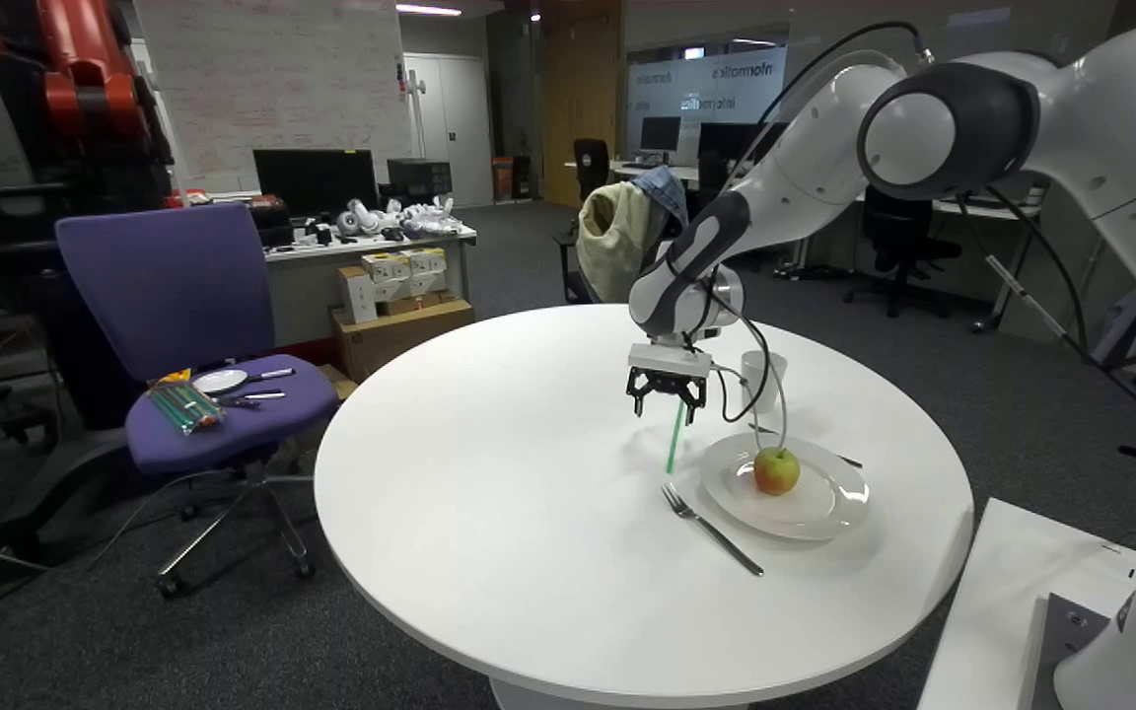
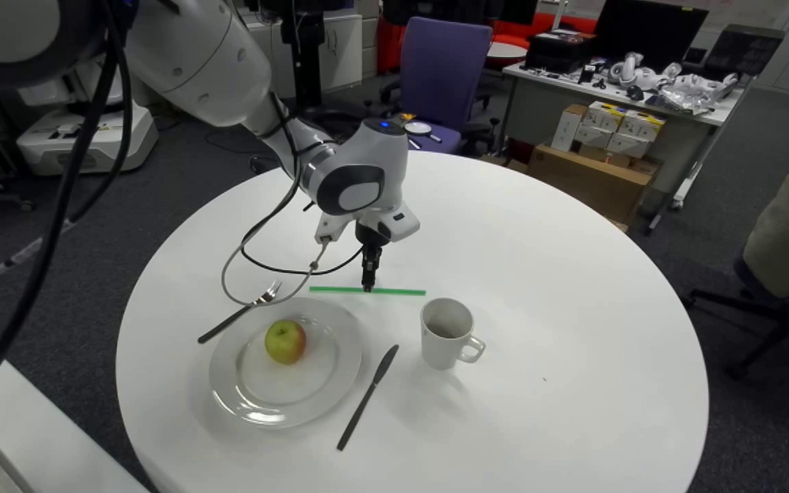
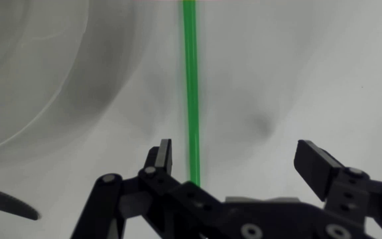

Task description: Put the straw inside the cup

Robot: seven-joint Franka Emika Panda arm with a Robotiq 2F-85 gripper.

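- The gripper point(image 3: 235, 154) points down over the round white table point(image 2: 538, 226), its jaws spread wide; whether the fingertips touch the tabletop, I cannot tell.
- The green straw point(image 3: 191, 89) lies flat on the table and runs through the gap between the jaws, much closer to the finger at the left of the wrist view.
- The white cup point(image 2: 439, 346) stands upright, in an exterior view to the right of the jaws and nearer the camera, its handle turned away from them.
- The white plate point(image 2: 278, 387) lies left of the jaws and nearer the camera in an exterior view; an apple point(image 2: 285, 341) rests on it.
- The knife point(image 2: 367, 398) lies between plate and cup, its blade end towards the jaws.
- The fork point(image 2: 227, 323) lies left of the jaws in an exterior view, tines towards them, just beside the plate.
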